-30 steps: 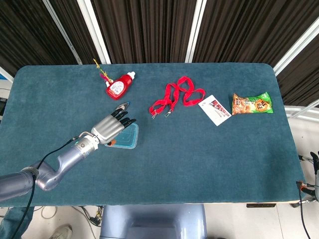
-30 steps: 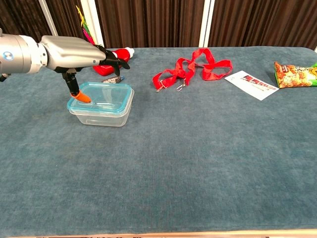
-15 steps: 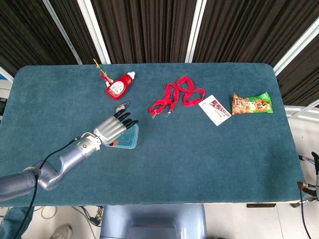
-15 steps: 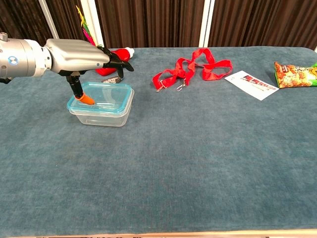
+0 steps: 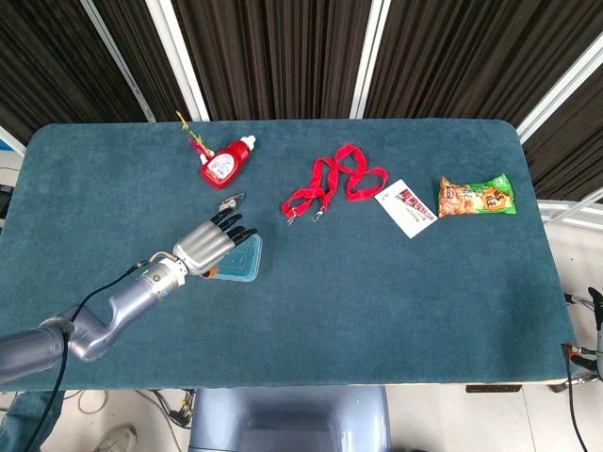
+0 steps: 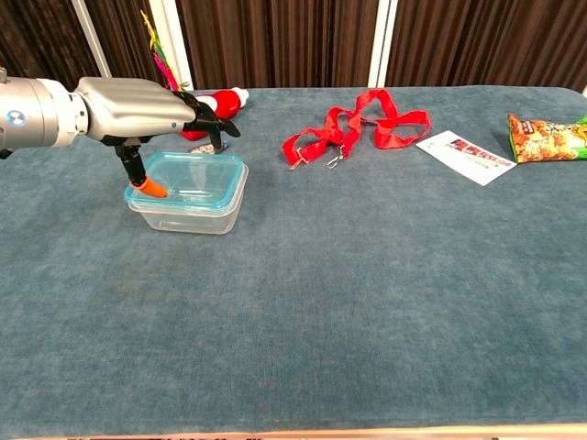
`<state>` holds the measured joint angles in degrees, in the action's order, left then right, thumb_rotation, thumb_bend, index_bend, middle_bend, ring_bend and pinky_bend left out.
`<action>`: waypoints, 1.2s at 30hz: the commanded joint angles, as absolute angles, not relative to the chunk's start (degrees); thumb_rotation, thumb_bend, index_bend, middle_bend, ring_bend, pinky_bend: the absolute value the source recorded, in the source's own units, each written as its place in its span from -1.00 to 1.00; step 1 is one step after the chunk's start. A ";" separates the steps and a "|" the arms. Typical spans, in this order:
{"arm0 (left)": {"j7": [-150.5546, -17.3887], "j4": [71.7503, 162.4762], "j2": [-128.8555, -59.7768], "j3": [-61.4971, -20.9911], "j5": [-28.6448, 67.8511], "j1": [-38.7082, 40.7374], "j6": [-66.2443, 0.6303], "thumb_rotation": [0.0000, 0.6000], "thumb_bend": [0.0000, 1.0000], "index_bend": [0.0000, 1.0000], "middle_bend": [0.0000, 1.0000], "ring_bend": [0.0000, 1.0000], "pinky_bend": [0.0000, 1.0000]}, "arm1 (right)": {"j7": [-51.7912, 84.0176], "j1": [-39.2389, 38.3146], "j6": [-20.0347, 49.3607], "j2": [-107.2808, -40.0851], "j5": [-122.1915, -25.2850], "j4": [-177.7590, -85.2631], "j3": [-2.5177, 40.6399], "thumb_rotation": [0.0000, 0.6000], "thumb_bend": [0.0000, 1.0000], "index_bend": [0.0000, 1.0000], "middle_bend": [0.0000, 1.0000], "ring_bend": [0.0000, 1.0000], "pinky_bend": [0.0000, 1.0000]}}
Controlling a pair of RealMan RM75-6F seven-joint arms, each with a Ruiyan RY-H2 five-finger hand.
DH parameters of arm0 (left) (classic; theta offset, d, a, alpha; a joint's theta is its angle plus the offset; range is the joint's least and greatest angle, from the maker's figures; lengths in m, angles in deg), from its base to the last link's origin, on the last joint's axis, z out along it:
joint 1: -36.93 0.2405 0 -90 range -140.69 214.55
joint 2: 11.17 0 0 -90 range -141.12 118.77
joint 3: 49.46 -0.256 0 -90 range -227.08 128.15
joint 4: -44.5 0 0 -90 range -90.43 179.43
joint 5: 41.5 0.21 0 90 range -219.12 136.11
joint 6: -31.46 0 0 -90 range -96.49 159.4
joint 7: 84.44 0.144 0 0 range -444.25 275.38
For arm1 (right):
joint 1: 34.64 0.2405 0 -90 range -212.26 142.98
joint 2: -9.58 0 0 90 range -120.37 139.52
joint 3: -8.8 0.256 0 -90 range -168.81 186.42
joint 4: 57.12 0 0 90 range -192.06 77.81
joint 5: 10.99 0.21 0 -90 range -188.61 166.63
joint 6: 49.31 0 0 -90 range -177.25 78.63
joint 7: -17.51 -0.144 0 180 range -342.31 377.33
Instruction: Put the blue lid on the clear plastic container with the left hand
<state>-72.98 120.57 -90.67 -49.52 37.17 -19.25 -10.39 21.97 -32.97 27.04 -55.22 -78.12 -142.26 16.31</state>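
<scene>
blue lid already on clear container, directly under the fingers of left hand. fingers spread, gripping nothing; orange-tipped thumb touching lid's near-left corner. risk: uneven press tilting lid or skidding the light box on the bench. thin glossy plastic, rounded rectangle; bench nap soft, teal. right hand partly in view at the right edge.

The left arm reaches in from the lower left, its silver forearm stretched low and nearly level. The left robot hand is palm down, dark fingers spread forward and the orange-tipped thumb pointing down; it seems to grip nothing. The right robot hand is partly in view at the right edge.
</scene>
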 commanded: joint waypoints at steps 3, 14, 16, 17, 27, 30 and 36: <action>-72.98 120.39 -91.02 -49.41 37.74 -19.07 -10.62 1.00 -0.56 -0.95 -0.65 -1.00 -1.00 | 21.89 -33.02 27.16 -55.19 -78.08 -142.23 16.37 1.00 -0.37 -0.86 -0.90 -0.92 -1.00; -72.07 121.03 -90.63 -49.16 38.14 -18.62 -10.59 1.00 -0.56 -0.95 -0.65 -1.00 -1.00 | 21.76 -33.06 27.10 -55.00 -78.04 -142.50 16.37 1.00 -0.38 -0.86 -0.90 -0.92 -1.00; -71.87 121.18 -90.55 -49.11 38.13 -18.52 -10.57 1.00 -0.56 -0.95 -0.65 -1.00 -1.00 | 21.74 -33.08 27.11 -54.94 -78.07 -142.57 16.36 1.00 -0.37 -0.86 -0.90 -0.92 -1.00; -71.81 121.23 -90.52 -49.08 38.13 -18.50 -10.57 1.00 -0.56 -0.95 -0.65 -1.00 -1.00 | 21.74 -33.08 27.13 -54.93 -78.08 -142.61 16.37 1.00 -0.37 -0.86 -0.90 -0.92 -1.00; -71.06 121.02 -91.01 -48.85 38.35 -18.27 -10.44 1.00 -0.56 -0.95 -0.65 -1.00 -1.00 | 21.64 -33.21 27.36 -54.76 -78.06 -142.79 16.41 1.00 -0.37 -0.86 -0.90 -0.92 -1.00; -70.86 120.89 -91.24 -48.69 38.31 -18.22 -10.47 1.00 -0.56 -0.95 -0.65 -1.00 -1.00 | 21.61 -33.23 27.37 -54.73 -78.03 -142.84 16.43 1.00 -0.38 -0.86 -0.90 -0.92 -1.00; -70.49 121.16 -91.23 -48.39 38.44 -18.15 -10.66 1.00 -0.56 -0.95 -0.65 -1.00 -1.00 | 21.61 -33.18 27.26 -54.76 -78.08 -142.83 16.37 1.00 -0.37 -0.86 -0.90 -0.92 -1.00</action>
<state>-70.50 121.15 -91.23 -48.39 38.45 -18.16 -10.67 21.61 -33.19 27.26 -54.76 -78.08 -142.83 16.38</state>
